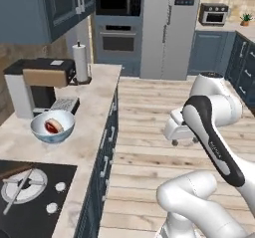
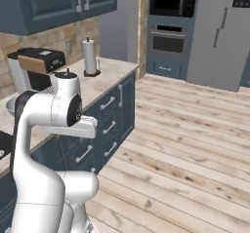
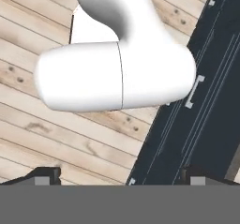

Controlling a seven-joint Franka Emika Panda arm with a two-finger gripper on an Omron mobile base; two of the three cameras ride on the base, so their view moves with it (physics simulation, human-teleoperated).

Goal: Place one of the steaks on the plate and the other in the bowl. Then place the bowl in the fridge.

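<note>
A pale blue-white bowl (image 1: 52, 127) sits on the counter in front of the coffee machine, and one pinkish-red steak (image 1: 54, 126) lies inside it. The plate is out of view. At the far end of the room stands the tall grey fridge (image 1: 169, 28) (image 2: 219, 37), both doors closed. My gripper (image 1: 184, 140) (image 3: 121, 178) hangs over the wooden floor to the right of the counter, well away from the bowl. It points down at the floor and cabinet fronts, and it is open with nothing between its fingertips (image 3: 44, 176).
A coffee machine (image 1: 37, 85) and a paper towel roll (image 1: 80, 62) stand at the back of the counter (image 1: 94, 112). A black stovetop (image 1: 30, 187) lies at its near end. The built-in oven and microwave (image 1: 118, 18) stand left of the fridge. Dark drawer fronts (image 2: 110, 120) line the aisle.
</note>
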